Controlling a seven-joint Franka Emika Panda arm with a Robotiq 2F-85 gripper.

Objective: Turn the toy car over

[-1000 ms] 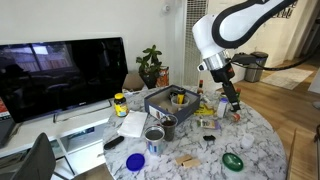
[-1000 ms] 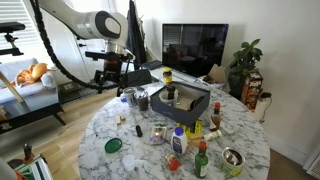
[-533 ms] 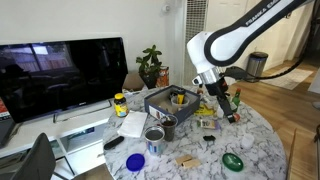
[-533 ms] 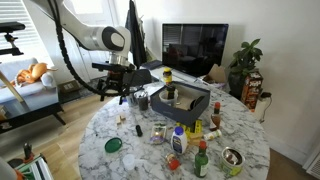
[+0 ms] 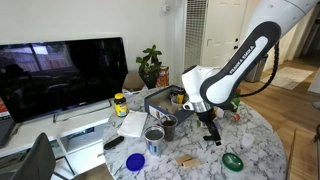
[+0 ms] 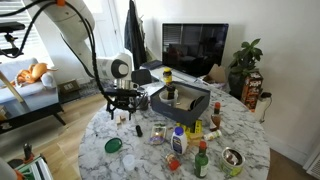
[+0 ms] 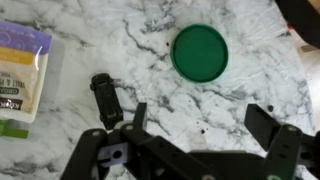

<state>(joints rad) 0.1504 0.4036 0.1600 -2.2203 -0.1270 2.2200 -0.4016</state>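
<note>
The toy car [image 7: 105, 97] is a small dark toy, lying on the marble table [image 7: 90, 40]. In the wrist view it is just left of my left finger. My gripper [image 7: 200, 125] is open and empty, low over bare marble beside the car. A flat green round lid [image 7: 200, 52] lies beyond the fingers. In both exterior views the gripper [image 5: 213, 138] [image 6: 122, 114] hangs low over the table, near the green lid [image 5: 233, 160] [image 6: 113, 146]. The car shows as a small dark thing [image 6: 137, 130] beside the gripper.
A purple-and-white packet [image 7: 22, 65] lies left of the car. A dark tray [image 5: 158, 101] [image 6: 182, 103] with several items stands mid-table. A tin can [image 5: 154, 137], a blue lid [image 5: 136, 160], a yellow-lidded jar [image 5: 120, 103] and bottles [image 6: 200, 160] stand around.
The arm has moved almost straight down, from high to low over the marble beside the toy car. The objects on the table have not moved.
</note>
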